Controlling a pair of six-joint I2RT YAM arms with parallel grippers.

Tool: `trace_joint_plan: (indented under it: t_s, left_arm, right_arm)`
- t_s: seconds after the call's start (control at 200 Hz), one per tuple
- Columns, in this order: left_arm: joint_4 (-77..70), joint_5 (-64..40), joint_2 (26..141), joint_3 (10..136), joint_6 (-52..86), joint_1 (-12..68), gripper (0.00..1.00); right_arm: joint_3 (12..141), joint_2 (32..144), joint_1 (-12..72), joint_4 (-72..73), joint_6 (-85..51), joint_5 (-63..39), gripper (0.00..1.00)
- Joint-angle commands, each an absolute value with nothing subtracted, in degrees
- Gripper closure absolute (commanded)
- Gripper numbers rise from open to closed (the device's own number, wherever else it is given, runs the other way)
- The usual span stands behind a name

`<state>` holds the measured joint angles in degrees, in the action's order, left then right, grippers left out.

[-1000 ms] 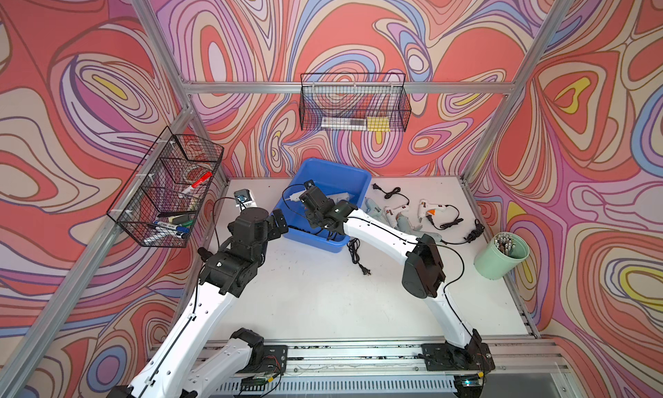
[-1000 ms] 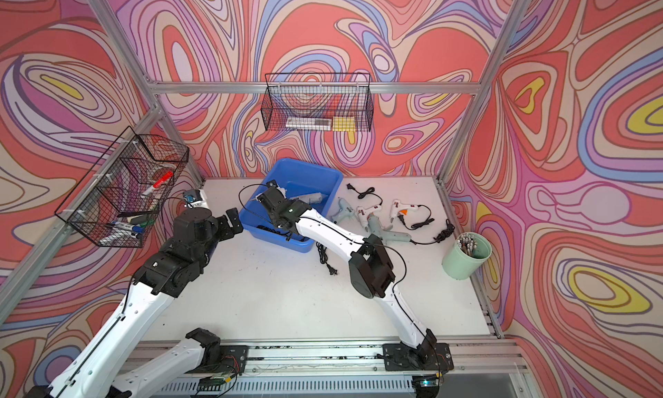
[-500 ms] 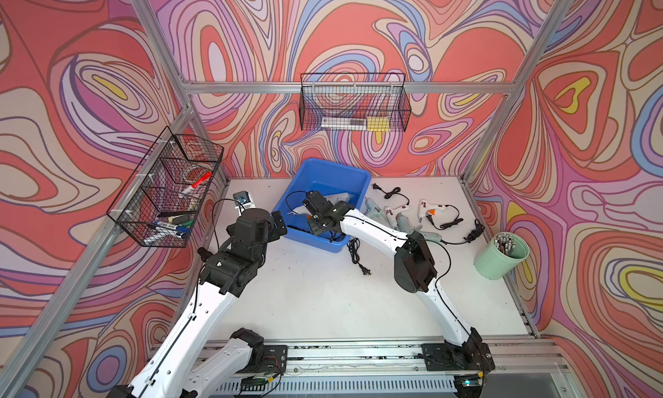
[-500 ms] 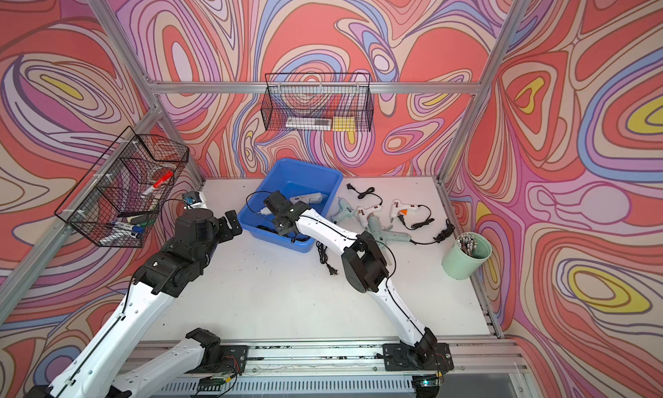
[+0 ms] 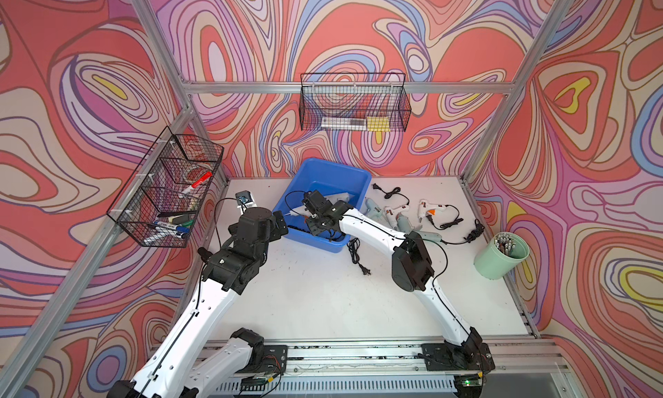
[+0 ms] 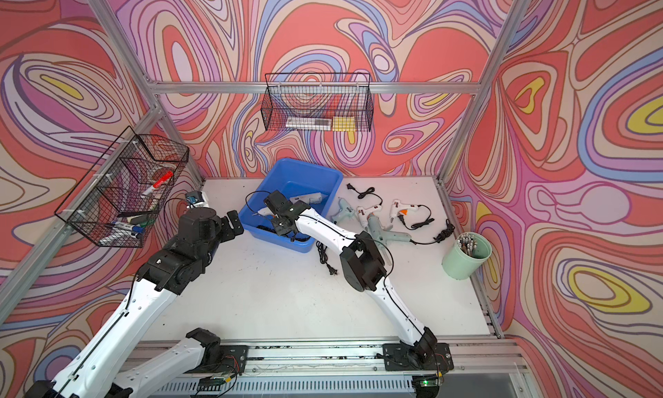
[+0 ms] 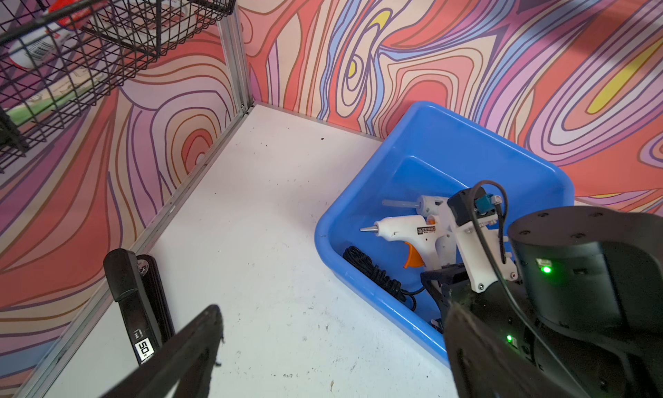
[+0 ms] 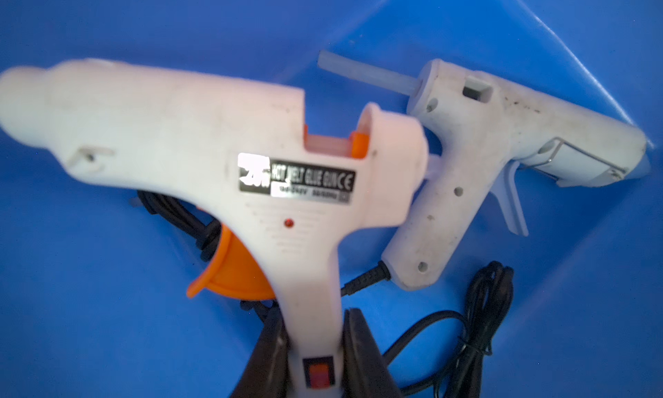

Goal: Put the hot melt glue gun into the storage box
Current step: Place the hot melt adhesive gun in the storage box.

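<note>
- The hot melt glue gun (image 8: 201, 156) is already down inside the storage box (image 5: 324, 174). It fills the left half of the right wrist frame, with the right gripper (image 8: 315, 319) clamped on the bottom of its handle. I can't tell if it's touching the floor yet, so letting go early could make it drop and flop over.
- Its back end is right up against a second glue gun (image 8: 484, 134) lying in the box. Pushing lower might shove or jam that one.
- There's a black cord (image 8: 482, 306) bundled at lower right, close to the gripper. Pulling out could snag it and drag stuff along.
- The left gripper (image 5: 278, 224) sits wide open and empty just beside the box's left edge in a top view, so a sloppy retreat might bump it.
- Looks-wise it's got a white body, orange trigger, black label, reddish switch low on the handle and a silver nozzle tip.
</note>
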<state>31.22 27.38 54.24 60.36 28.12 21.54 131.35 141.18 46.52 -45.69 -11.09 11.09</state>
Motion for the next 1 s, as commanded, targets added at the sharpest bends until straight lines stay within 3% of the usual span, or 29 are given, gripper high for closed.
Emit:
trace_joint_plan:
  t_s: [0.0,0.466,0.546,0.636,0.726,0.996]
  left_arm:
    - [31.3,27.5,54.5,60.6,28.4,21.3,0.01]
    - [31.7,27.7,54.4,61.0,28.1,21.3,0.01]
    - [31.7,27.8,54.5,61.0,28.1,21.3,0.01]
    - [31.6,27.5,54.5,61.2,27.9,21.3,0.01]
    - [31.5,27.2,54.7,61.6,27.7,21.3,0.01]
    - [30.8,26.8,54.5,61.0,28.7,21.3,0.01]
  right_arm:
    - [130.9,144.5,46.1,-46.0,-9.0,12.4,0.89]
    - [132.0,146.4,42.0,-42.3,-7.5,11.0,0.85]
    - [132.1,146.9,42.0,-42.1,-6.8,10.6,0.79]
    - [132.0,146.8,42.0,-42.2,-6.6,10.0,0.63]
    - [131.8,145.9,42.0,-42.1,-6.7,9.0,0.54]
    - [131.6,140.6,42.0,-41.8,-6.4,7.7,0.41]
